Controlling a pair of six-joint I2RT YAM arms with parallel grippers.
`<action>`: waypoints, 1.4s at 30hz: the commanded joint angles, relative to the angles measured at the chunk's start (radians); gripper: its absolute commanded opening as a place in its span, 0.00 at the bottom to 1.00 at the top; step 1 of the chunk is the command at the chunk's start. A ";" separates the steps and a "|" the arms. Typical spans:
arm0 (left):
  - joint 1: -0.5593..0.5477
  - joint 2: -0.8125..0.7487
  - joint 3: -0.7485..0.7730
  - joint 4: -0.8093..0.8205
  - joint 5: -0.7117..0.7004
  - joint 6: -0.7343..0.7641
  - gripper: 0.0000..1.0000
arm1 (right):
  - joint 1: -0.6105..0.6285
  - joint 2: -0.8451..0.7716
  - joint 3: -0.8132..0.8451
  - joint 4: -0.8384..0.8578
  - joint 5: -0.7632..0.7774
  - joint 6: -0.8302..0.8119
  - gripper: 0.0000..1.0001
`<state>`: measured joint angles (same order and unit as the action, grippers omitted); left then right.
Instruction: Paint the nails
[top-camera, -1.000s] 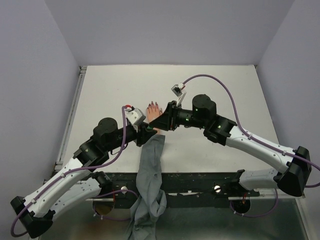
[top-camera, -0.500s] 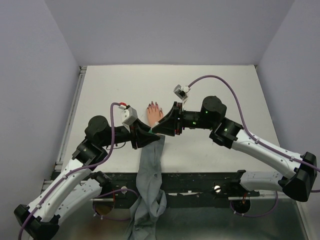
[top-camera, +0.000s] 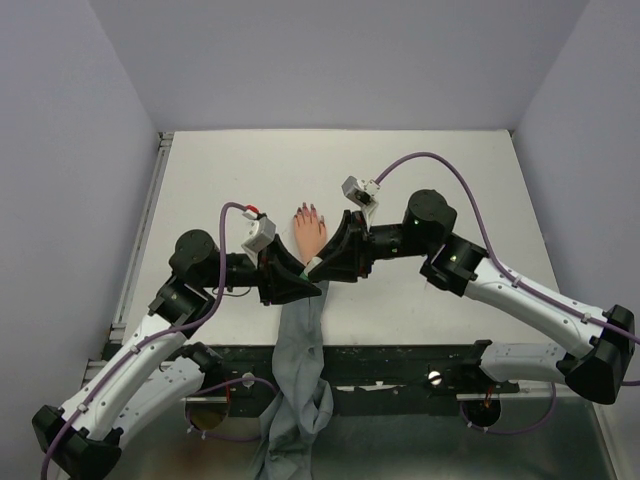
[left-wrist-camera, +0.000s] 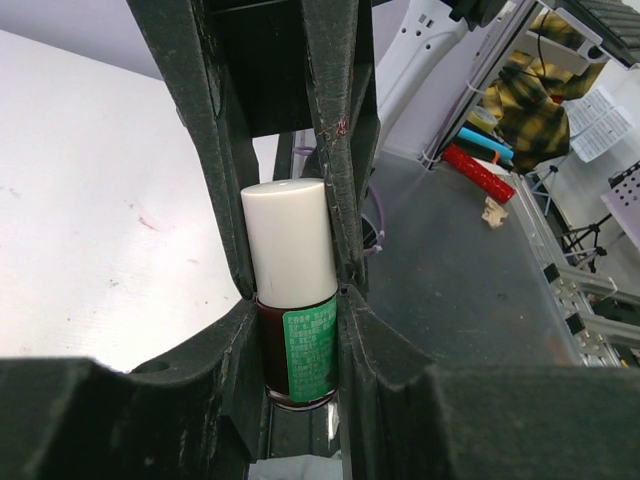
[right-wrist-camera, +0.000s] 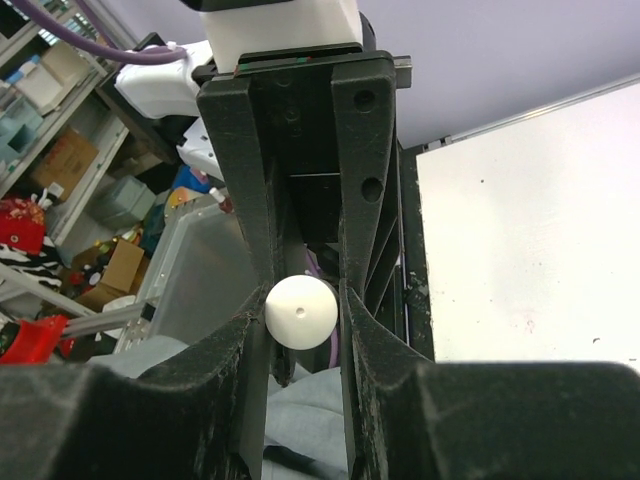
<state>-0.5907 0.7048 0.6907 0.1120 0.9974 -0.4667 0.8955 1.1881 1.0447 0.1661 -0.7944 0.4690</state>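
Note:
The peach mannequin hand (top-camera: 308, 229) lies flat mid-table, its dark red-purple nails (top-camera: 306, 208) pointing to the far side and its grey sleeve (top-camera: 300, 340) hanging over the near edge. My two grippers meet just near of the hand, above the sleeve. My left gripper (top-camera: 298, 284) (left-wrist-camera: 295, 300) is shut on a small dark red bottle (left-wrist-camera: 298, 345) with a green label. My right gripper (top-camera: 328, 262) (right-wrist-camera: 300, 305) is shut on the bottle's white cap (right-wrist-camera: 301, 312) (left-wrist-camera: 290, 245), and the cap is still on the bottle. No brush shows.
The white table (top-camera: 430, 180) has a raised rail along its left edge (top-camera: 148, 220). The sleeve (right-wrist-camera: 310, 420) lies bunched under the grippers. Beyond the near edge are a grey metal shelf (left-wrist-camera: 450, 290) and workshop clutter (right-wrist-camera: 60, 260).
Both grippers, joined on the bottle, have moved a little toward the near edge, off the mannequin hand's wrist. The hand has not moved.

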 joint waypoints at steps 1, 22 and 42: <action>-0.009 -0.021 0.021 -0.078 -0.043 0.161 0.00 | 0.014 0.001 0.028 -0.030 0.069 0.017 0.13; -0.112 -0.136 0.013 -0.291 -0.966 0.320 0.00 | 0.028 -0.070 -0.017 -0.051 0.644 0.239 0.58; -0.115 -0.102 0.020 -0.304 -0.999 0.307 0.00 | 0.125 0.146 0.078 0.047 0.773 0.339 0.51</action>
<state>-0.7006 0.5980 0.6941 -0.1902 0.0101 -0.1547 1.0134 1.3033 1.0698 0.1688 -0.0841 0.7834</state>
